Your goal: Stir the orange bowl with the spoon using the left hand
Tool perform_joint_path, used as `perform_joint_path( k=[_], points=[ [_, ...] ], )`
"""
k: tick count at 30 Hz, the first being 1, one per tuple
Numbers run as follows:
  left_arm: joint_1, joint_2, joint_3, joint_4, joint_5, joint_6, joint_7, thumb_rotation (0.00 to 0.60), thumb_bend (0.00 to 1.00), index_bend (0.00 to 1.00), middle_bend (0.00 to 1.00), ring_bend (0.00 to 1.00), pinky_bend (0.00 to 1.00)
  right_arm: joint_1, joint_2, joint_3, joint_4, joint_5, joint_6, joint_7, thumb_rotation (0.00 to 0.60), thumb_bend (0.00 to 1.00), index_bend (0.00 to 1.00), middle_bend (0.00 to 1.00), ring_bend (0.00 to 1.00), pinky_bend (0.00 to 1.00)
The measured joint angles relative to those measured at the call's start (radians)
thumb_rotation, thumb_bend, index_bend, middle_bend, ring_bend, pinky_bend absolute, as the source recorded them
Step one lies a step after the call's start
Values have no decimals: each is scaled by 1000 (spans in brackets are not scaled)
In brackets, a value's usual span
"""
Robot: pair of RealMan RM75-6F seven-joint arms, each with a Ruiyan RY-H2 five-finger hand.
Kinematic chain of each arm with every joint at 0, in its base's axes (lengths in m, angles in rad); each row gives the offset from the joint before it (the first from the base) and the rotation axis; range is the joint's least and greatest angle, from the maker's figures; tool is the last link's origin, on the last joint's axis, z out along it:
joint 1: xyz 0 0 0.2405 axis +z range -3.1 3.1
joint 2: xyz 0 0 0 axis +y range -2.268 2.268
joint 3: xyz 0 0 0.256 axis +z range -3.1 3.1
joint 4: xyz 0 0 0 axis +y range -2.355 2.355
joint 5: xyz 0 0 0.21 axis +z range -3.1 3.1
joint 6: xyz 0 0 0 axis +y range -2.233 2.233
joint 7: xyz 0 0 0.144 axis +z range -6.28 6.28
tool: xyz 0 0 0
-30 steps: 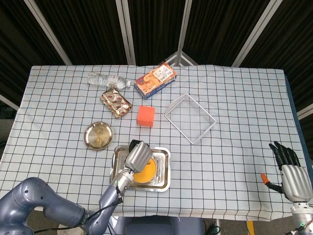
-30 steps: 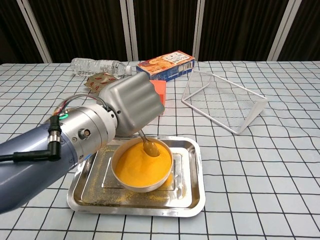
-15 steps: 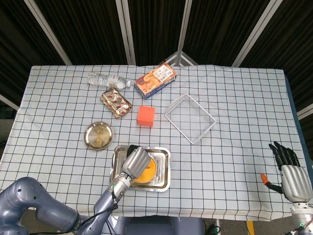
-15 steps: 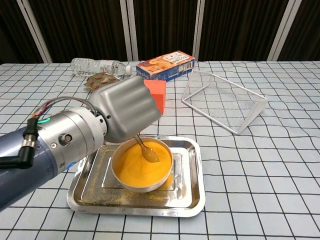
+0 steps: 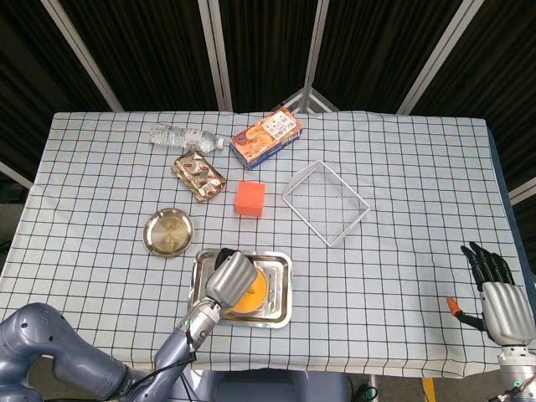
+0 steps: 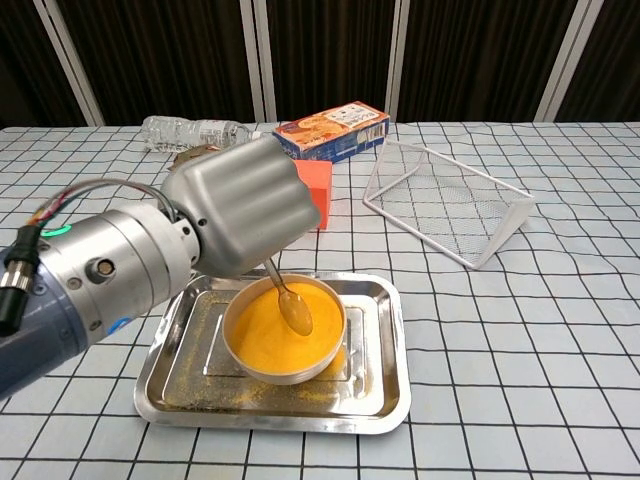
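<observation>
The round orange bowl filled with fine orange-yellow powder (image 6: 285,331) is seated in a shallow rectangular steel tray (image 6: 385,375) near the front edge of the bench covered in a black-and-white checked cloth (image 6: 520,350). A small metal spoon (image 6: 287,297) is held over the bowl, its powder-coated scoop just at or above the powder surface, handle slanting up and to the left into the left robot hand (image 6: 245,210). The fingers of that robot hand are curled around the handle; the contact itself is hidden behind the silver back of the hand.

Powder is already scattered across the tray floor, so further spillage is judged the main risk: a stroke swept too wide or too fast would be expected to throw powder over the rim. The bowl sits loose in the tray, and a sideways push of the spoon against its wall could slide or tip it. With the grasp hidden, a slip or rotation of the thin handle cannot be ruled out, which would leave the scoop skimming rather than stirring. The bulky hand also blocks much of the bowl in the head view, so depth is hard to judge.

An orange cube (image 6: 314,191) stands just behind the hand and could be knocked by a backward swing. A white wire basket (image 6: 450,212) lies well apart to the right.

The right robot hand (image 5: 499,300) is seen with fingers spread, holding nothing, at the far right bench edge
</observation>
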Motion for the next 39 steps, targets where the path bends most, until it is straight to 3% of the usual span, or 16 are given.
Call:
perform_joint_path(
  k=[5, 13, 18, 31, 39],
  points=[
    [1, 12, -5, 5, 42, 10, 1, 600, 833, 864, 1000, 961, 997, 0, 0, 0, 0, 1, -1, 0, 600, 360, 0, 0, 0, 0],
    [11, 29, 38, 28, 63, -7, 37, 600, 833, 864, 1000, 960, 997, -1, 1, 0, -1, 1, 0, 0, 600, 361, 0, 0, 0, 0],
    [19, 34, 11, 27, 65, -3, 10, 600, 833, 865, 1000, 961, 997, 0, 0, 0, 0, 2, -2, -2, 600, 360, 0, 0, 0, 0],
    [29, 48, 10, 29, 72, -30, 27, 600, 833, 865, 1000, 960, 997, -1, 2, -1, -3, 5, -3, -1, 600, 360, 0, 0, 0, 0],
    [44, 55, -29, -2, 12, -81, -65, 600, 833, 866, 1000, 961, 997, 0, 2, 1, -3, 6, -5, 0, 600, 360, 0, 0, 0, 0]
  ],
)
